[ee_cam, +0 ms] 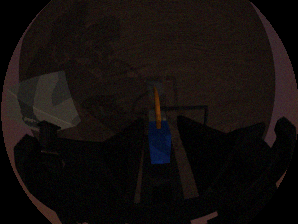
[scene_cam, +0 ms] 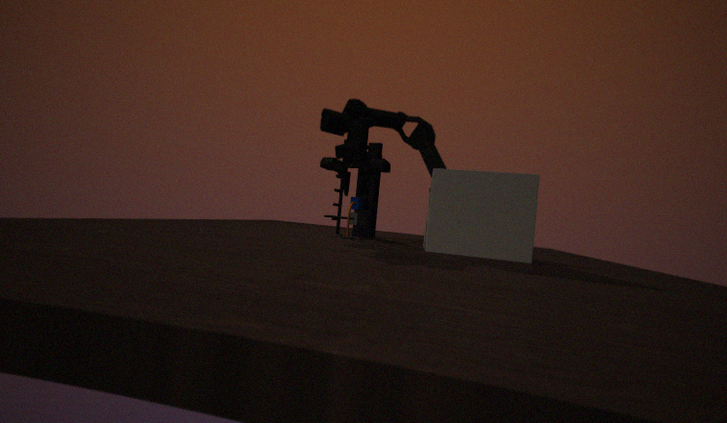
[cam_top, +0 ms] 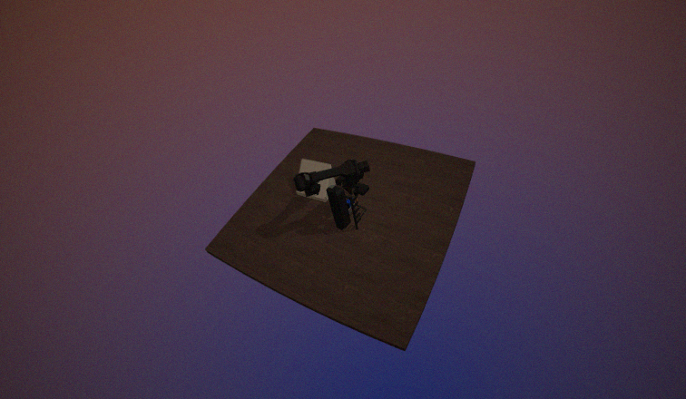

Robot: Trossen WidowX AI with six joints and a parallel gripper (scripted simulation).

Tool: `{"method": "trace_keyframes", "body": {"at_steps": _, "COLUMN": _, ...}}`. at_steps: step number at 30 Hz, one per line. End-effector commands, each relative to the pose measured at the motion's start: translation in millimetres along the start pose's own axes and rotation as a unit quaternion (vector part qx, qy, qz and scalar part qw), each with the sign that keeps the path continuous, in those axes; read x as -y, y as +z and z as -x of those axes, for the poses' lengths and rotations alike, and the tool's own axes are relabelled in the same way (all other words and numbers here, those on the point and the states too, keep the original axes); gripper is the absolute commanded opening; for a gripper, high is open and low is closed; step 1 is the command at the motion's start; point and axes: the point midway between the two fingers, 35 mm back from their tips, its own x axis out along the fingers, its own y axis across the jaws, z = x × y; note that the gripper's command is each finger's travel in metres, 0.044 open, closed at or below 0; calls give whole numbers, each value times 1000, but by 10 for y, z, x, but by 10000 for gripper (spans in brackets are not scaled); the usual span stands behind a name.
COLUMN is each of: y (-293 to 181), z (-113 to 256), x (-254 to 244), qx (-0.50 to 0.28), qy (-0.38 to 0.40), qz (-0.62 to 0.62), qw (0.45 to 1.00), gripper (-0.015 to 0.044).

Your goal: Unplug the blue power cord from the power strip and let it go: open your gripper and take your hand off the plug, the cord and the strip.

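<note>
The power strip (cam_top: 338, 208) (scene_cam: 366, 210) stands upright as a dark tower. The blue plug (cam_top: 348, 202) (scene_cam: 357, 203) (ee_cam: 160, 142) sits at its face, and an orange cord (scene_cam: 348, 223) (ee_cam: 158, 107) runs down from it. A small grey block (scene_cam: 353, 218) is just below the plug. My gripper (scene_cam: 346, 194) (ee_cam: 160, 121) points down close above the plug, beside the strip. Its fingers are partly open, with a gap on each side of the plug in the wrist view, and it grips nothing. In the top view the fingertips are hard to make out.
A thin black rack with rungs (cam_top: 356, 220) (scene_cam: 338, 210) (ee_cam: 190, 107) stands right in front of the strip, close to my fingers. A pale box (cam_top: 315, 164) (scene_cam: 482, 215) (ee_cam: 50, 102) stands near the arm's base. The wooden table (cam_top: 385, 277) (scene_cam: 224, 284) carries everything.
</note>
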Motion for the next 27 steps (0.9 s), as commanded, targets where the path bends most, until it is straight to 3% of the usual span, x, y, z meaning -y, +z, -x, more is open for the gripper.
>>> {"method": "trace_keyframes", "body": {"at_steps": 1, "y": -76, "z": -2, "x": -8, "qx": -3, "qy": -2, "qz": 4, "qw": 1000, "gripper": 160}}
{"method": "trace_keyframes", "body": {"at_steps": 27, "y": -300, "z": -112, "x": -14, "qx": -4, "qy": -2, "qz": 4, "qw": 1000, "gripper": 160}}
